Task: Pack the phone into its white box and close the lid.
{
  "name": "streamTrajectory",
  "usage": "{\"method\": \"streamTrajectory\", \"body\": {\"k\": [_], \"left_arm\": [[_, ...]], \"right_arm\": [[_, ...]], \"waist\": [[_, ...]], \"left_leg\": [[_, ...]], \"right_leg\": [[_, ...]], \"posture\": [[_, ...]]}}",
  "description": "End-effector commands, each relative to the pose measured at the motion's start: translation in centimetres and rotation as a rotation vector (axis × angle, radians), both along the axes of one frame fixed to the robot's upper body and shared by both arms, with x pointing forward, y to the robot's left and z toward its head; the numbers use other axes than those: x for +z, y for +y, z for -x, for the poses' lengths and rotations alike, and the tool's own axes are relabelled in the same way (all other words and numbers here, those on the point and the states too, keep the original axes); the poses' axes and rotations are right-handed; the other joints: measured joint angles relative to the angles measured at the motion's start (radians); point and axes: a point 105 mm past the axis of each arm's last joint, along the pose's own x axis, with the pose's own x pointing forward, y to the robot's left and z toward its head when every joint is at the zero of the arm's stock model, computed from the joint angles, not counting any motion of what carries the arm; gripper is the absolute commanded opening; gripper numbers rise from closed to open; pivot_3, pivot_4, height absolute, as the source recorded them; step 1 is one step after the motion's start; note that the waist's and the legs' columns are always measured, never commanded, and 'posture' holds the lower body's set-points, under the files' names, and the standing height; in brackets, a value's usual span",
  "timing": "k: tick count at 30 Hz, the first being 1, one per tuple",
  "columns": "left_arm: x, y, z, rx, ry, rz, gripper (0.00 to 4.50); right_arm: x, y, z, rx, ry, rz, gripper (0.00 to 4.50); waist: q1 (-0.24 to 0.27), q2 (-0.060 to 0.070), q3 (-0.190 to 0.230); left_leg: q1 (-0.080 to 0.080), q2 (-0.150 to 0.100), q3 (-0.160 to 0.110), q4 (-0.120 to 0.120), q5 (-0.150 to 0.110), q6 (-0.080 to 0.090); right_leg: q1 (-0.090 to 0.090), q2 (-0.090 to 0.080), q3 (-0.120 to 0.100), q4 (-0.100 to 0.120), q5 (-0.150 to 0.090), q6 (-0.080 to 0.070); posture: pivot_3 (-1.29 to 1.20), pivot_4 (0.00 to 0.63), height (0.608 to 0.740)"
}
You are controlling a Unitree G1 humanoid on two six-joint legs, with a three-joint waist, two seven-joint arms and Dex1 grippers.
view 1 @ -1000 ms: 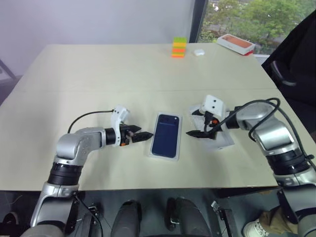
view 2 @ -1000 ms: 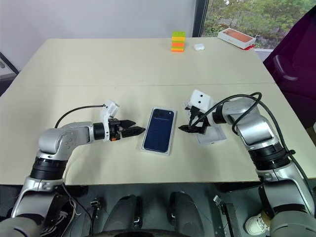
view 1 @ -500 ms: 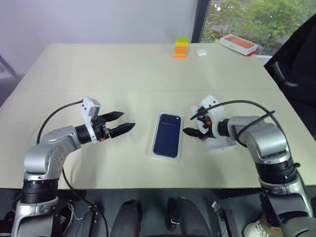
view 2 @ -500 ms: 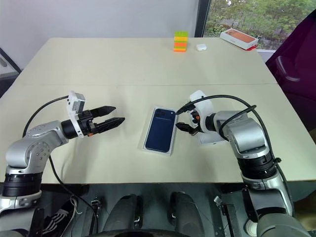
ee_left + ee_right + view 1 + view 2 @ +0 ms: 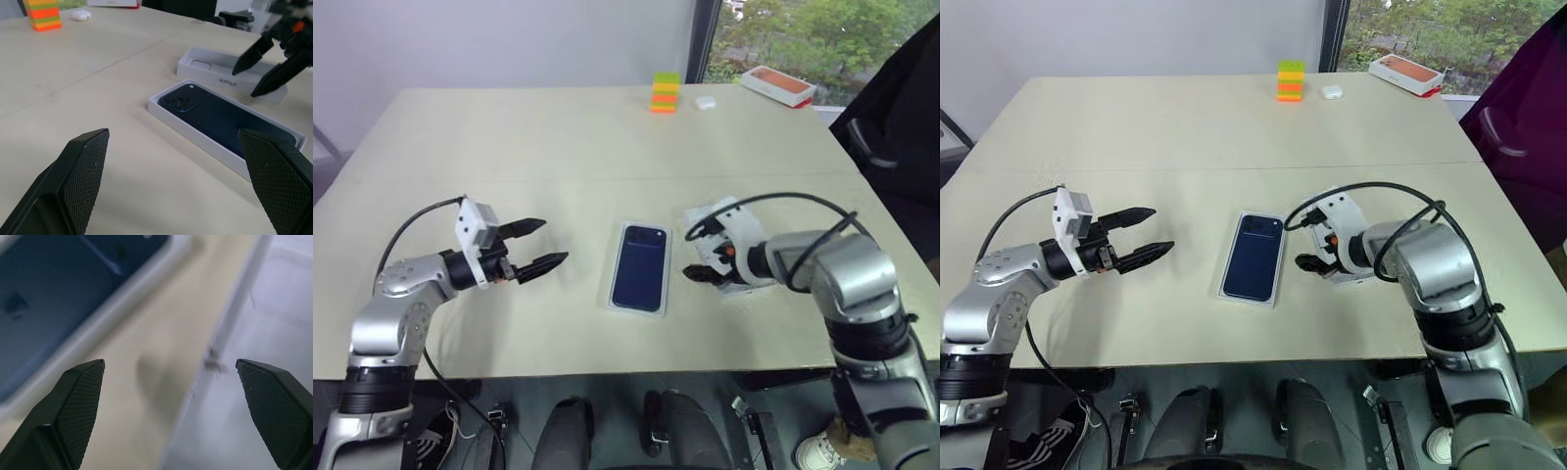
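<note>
**Phone in tray, lid lying open beside it**

Left claw [image 5: 536,246]: clear of the desk [image 5: 558,137], fingers spread wide, nothing between them. It points toward the middle of the desk and sits well apart from the box, to its left.

Centre: the white box [image 5: 618,294] lies flat on the desk. The phone [image 5: 640,266] rests inside it, dark navy back up, camera cluster at the far corner. In the left wrist view the tray's thin white walls frame the phone on the sides in view.

Just right of the tray: the lid [image 5: 215,73] lies with its plain white inside facing up, apart from the tray with a strip of bare desk between. On its side wall, grey lettering reads "iPhone", seen upside down in the left wrist view. No other writing is legible there.

Right claw [image 5: 694,258]: angled down over the gap between tray and lid, fingers wide apart, holding nothing. The right wrist view looks down between the tips at the tray's edge on one side and the lid's white interior on the other.

Far edge of desk: a small stack of coloured blocks [image 5: 666,93], green, yellow and orange bands; a small white rounded case [image 5: 706,101] just beside it; farther right an orange-topped box [image 5: 779,84] near the window. No labels readable on these.
</note>
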Motion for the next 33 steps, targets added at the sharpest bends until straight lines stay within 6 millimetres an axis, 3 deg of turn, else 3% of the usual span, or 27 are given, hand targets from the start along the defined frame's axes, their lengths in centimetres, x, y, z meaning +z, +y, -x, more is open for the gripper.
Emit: {"method": "streamTrajectory", "body": {"k": [1,10,14,19,23,33], "left_arm": [[1.1,-0.2,-0.3,0.002,-0.047,0.016,4.44],[0.7,-0.8,-0.5,0.017,-0.031,0.036,4.44],[0.7,-1.3,-0.6,0.012,-0.038,0.038,4.44],[1.1,-1.7,-0.3,-0.007,-0.052,0.067,4.44],[0.9,-1.6,-0.3,0.003,-0.054,0.059,4.44],[1.1,-1.7,-0.7,0.026,-0.043,0.078,4.44]], "right_arm": [[0.9,0.1,-1.2,-0.057,-0.011,-0.050,4.50],[0.9,0.4,-1.9,-0.077,-0.001,-0.010,4.50],[0.8,-0.9,-2.4,-0.142,0.015,0.007,4.50],[0.4,-0.3,-1.8,-0.113,0.033,0.005,4.50],[0.1,-1.1,-1.7,-0.148,0.060,0.028,4.50],[-0.1,-1.1,-1.1,-0.147,0.076,0.097,4.50]], "waist": [[0.003,0.000,0.000],[0.002,0.000,0.000],[0.000,0.000,0.000],[-0.005,0.000,0.000],[-0.005,0.000,0.000],[-0.017,0.000,0.000]], "left_leg": [[0.000,0.000,0.000,0.000,0.000,0.000],[-0.001,0.000,0.002,0.000,-0.001,0.001],[0.000,0.000,0.002,0.000,-0.001,0.001],[0.000,0.001,0.002,0.000,-0.001,0.001],[0.000,0.001,0.003,0.000,-0.001,0.001],[-0.001,0.001,0.003,0.000,-0.001,0.002]], "right_leg": [[0.000,0.000,0.000,0.000,0.000,-0.001],[0.000,0.000,0.001,0.000,0.001,-0.001],[0.000,0.000,0.001,0.000,0.001,-0.001],[-0.001,0.000,0.002,0.000,0.001,-0.001],[-0.001,0.000,0.002,0.000,0.001,-0.001],[-0.001,0.000,0.003,0.000,0.000,0.000]], "posture": [[0.00,0.150,0.740],[0.00,0.150,0.740],[0.00,0.150,0.740],[0.00,0.150,0.740],[0.00,0.150,0.740],[0.00,0.150,0.740]]}}
